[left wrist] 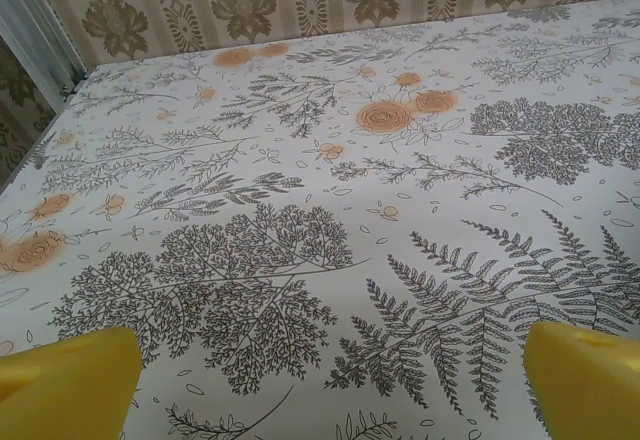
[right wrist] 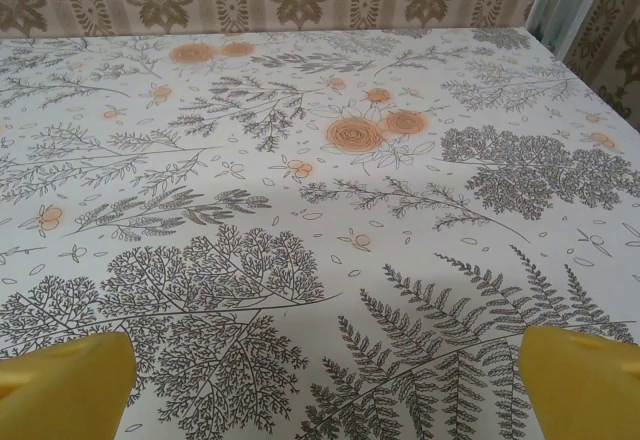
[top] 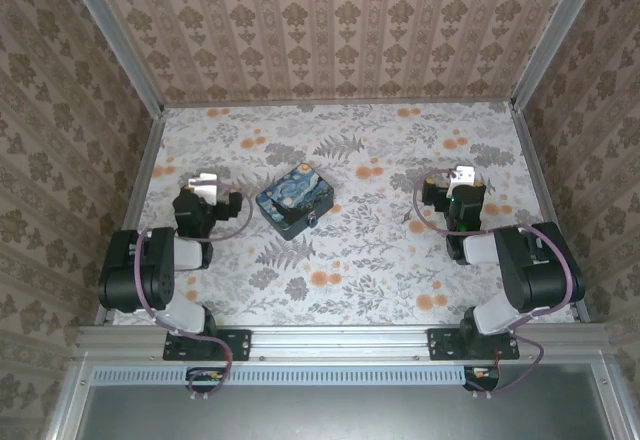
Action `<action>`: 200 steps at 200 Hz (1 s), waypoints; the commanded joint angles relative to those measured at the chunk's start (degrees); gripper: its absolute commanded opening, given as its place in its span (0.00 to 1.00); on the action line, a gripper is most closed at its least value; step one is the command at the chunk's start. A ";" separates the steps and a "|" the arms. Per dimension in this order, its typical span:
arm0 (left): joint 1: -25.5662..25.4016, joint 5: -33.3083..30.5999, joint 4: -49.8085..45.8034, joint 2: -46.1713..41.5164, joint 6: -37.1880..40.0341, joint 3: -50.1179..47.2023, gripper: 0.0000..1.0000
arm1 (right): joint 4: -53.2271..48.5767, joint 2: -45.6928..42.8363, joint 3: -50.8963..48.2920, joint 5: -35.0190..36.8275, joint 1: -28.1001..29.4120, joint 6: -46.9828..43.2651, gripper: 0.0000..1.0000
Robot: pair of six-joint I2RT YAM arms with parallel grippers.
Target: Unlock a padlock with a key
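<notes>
A square box [top: 296, 199] printed with a blue-and-yellow night-sky painting lies on the floral table, between the two arms. A tiny dark item that looks like the padlock [top: 316, 218] sits against the box's near right side; it is too small to make out details. I cannot make out a key. My left gripper [top: 205, 184] rests left of the box, its yellow fingertips [left wrist: 70, 380] spread wide over bare cloth, open and empty. My right gripper [top: 463, 176] sits well right of the box, its fingertips [right wrist: 585, 380] also wide apart, open and empty.
The table [top: 380, 260] wears a cloth with grey ferns and orange flowers. Wallpapered walls [top: 330, 30] and aluminium posts enclose it at the back and on both sides. Bare cloth stretches ahead of each gripper up to the back wall.
</notes>
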 commanded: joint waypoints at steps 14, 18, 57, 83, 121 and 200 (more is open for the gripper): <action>0.32 0.18 -0.68 -0.56 -0.89 0.77 1.00 | 0.40 -0.38 0.74 -0.06 -0.02 0.93 1.00; 0.26 0.15 -0.46 -0.61 -0.93 0.68 1.00 | 0.39 -0.40 0.81 -0.07 -0.02 0.96 1.00; 0.25 3.59 4.81 -0.66 0.26 -2.31 1.00 | 0.40 -0.38 0.74 -0.07 -0.02 0.96 1.00; 0.47 -1.56 8.57 -0.53 -1.58 -4.18 1.00 | 0.40 -0.40 0.68 -0.14 -0.02 0.97 1.00; 0.84 -13.04 9.37 -0.61 -6.67 -4.98 1.00 | 0.35 -0.42 0.67 -0.13 -0.02 0.92 1.00; -0.57 -22.34 -17.33 -17.13 -8.64 2.12 1.00 | -18.18 -12.85 5.01 3.05 1.15 2.06 1.00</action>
